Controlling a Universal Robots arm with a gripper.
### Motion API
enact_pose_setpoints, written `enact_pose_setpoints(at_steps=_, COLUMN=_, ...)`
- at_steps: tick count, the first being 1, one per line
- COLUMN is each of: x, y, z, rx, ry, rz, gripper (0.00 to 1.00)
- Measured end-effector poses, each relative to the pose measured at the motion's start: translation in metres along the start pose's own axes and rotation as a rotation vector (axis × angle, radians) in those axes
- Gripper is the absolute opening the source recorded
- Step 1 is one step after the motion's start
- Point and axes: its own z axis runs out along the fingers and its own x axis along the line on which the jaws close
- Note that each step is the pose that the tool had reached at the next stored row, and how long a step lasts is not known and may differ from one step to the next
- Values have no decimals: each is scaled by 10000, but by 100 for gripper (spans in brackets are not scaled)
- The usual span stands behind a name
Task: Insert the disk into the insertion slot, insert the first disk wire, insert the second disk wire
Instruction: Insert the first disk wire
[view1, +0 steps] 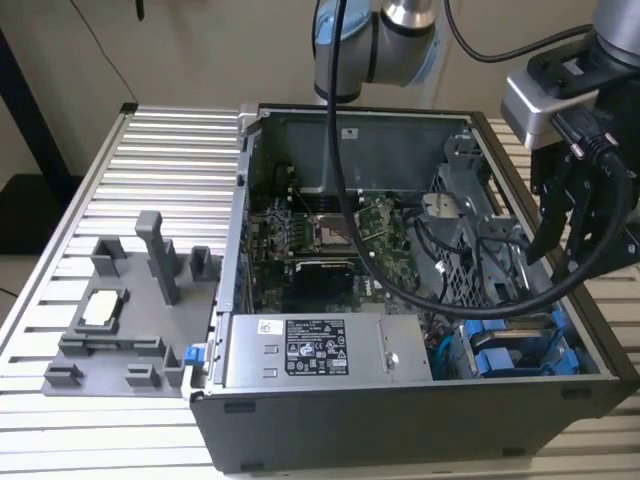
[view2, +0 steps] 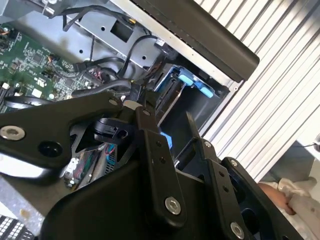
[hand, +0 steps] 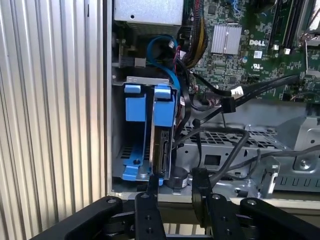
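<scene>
**Clerk:** Entry one?

**Keeper:** Silver-grey rectangular hard drive (hand: 163, 147) in a bright blue plastic frame. It stands on edge inside the rectangular bay (hand: 131, 145) of the grey sheet-metal drive cage, with its connector end towards the open side. A second blue frame (hand: 135, 102) sits just beside it.

**Clerk:** The tool?

**Keeper:** Black two-fingered gripper (hand: 176, 180) (view1: 565, 240) (view2: 169, 114), fingers spread and gripping nothing. It hovers close off the drive's exposed end; whether it touches the drive I cannot tell.

**Clerk:** Cabling?

**Keeper:** Black cable with black connector (hand: 227, 105) lies over the perforated cage wall, apart from the drive. Blue cable (hand: 167, 55) loops near the bay.

**Clerk:** Surroundings?

**Keeper:** Open black computer case (view1: 400, 420) with a green motherboard (view1: 330, 230) and a grey labelled power-supply box (view1: 320, 350) next to the cage. Grey fixture tray (view1: 120, 330) with upright posts is outside the case, on the exterior view's left. All rest on a ribbed aluminium table (view1: 160, 150).
</scene>
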Motion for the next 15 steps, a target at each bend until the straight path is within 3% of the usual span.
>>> enact_pose_setpoints(at_steps=3, x=-34, y=54, z=-10, rx=196, ry=13, rz=-6, gripper=40)
enact_pose_setpoints(at_steps=9, x=-118, y=126, z=14, rx=687, ry=45, rz=-33, gripper=40)
enact_pose_setpoints(at_steps=15, x=-221, y=148, z=58, rx=835, ry=166, rz=-82, gripper=40)
